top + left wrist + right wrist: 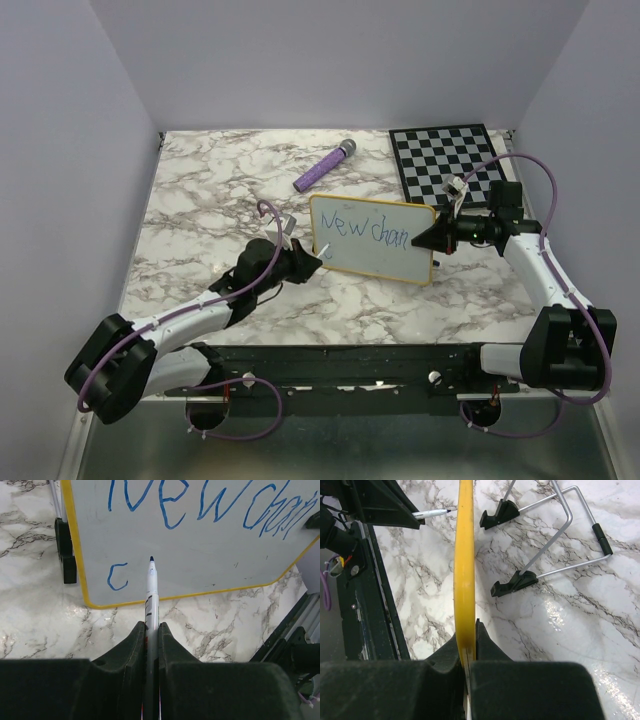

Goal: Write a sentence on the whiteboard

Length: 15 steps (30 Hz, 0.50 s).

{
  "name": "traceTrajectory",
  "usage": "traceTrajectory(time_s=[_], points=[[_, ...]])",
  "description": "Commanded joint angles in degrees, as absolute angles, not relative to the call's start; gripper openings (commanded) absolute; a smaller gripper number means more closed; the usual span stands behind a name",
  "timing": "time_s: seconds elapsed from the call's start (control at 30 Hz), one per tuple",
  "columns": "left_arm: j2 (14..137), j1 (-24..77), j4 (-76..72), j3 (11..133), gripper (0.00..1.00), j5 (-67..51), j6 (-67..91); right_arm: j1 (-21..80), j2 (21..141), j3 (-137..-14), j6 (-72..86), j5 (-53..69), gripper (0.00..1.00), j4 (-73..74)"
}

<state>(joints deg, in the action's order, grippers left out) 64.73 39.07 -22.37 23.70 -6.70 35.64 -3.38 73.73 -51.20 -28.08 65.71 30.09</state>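
The whiteboard (pixel 372 243), white with a thin yellow frame, stands tilted on the marble table. Blue lettering on it reads "New chan" (pixel 366 231). In the left wrist view a lone blue "c" (pixel 117 576) sits on a lower line. My left gripper (pixel 151 626) is shut on a white marker (pixel 151 587). The marker's dark tip points at the board face just right of the "c"; I cannot tell whether it touches. My right gripper (pixel 466 630) is shut on the board's yellow right edge (pixel 465 555). From above, the left gripper (pixel 306 262) is at the board's lower left and the right gripper (pixel 430 239) at its right edge.
A purple microphone lies behind the whiteboard. A black-and-white checkered board (pixel 450 160) sits at the back right. Behind the board, a wire stand (pixel 567 505) with black feet (pixel 512 582) rests on the table. Walls close in the left, back and right sides.
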Motion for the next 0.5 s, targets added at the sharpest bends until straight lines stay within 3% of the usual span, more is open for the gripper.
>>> traceTrajectory(time_s=[0.0, 0.47], points=[[65.21, 38.76, -26.19, 22.59, 0.0, -6.42, 36.3, -3.25, 73.48, -52.03, -28.83, 66.88, 0.01, 31.29], [65.3, 38.76, -29.7, 20.92, 0.0, -6.77, 36.91, -3.25, 73.65, -52.03, -28.83, 66.97, 0.01, 31.29]])
